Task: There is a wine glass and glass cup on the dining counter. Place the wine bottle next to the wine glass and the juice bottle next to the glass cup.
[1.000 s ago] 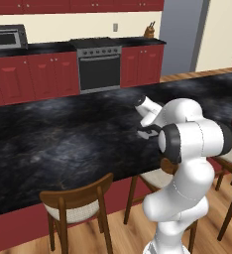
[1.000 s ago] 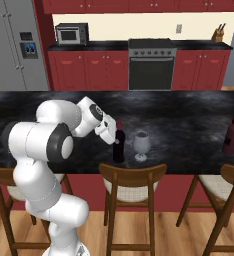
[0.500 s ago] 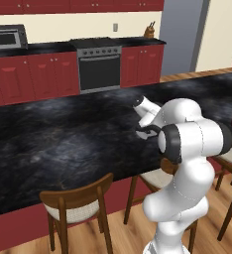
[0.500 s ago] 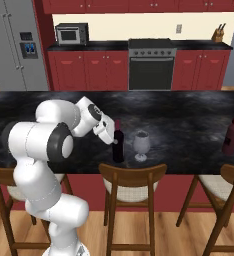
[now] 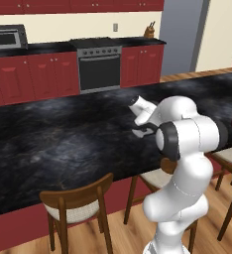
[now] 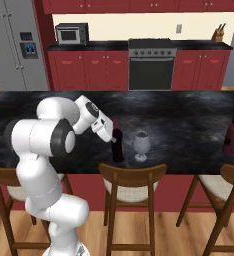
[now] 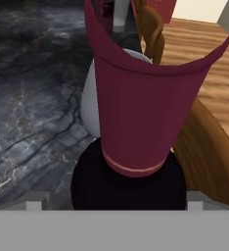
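The wine bottle [image 6: 118, 147] is stood upright at the dining counter's [image 6: 189, 112] near edge, just beside the wine glass [image 6: 141, 144]. The gripper [image 6: 112, 134] is positioned at the bottle's upper body; whether it is clamped cannot be told. The juice bottle [image 6: 232, 136] is seen well apart, toward the right end.

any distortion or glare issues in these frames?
Hand view: wine bottle neck looms huge, stretched by closeness, hiding most of the wine glass. Right base view: sharp; soft sheen on the dining counter, no glare. Left base view: arm blocks the bottle.

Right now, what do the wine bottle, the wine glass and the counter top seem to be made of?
Wine bottle: dark glossy glass by its look, with a matte pinkish-red neck sleeve. Wine glass: pale, translucent glass. Dining counter: polished black stone, probably marble, judging by its grey veins.
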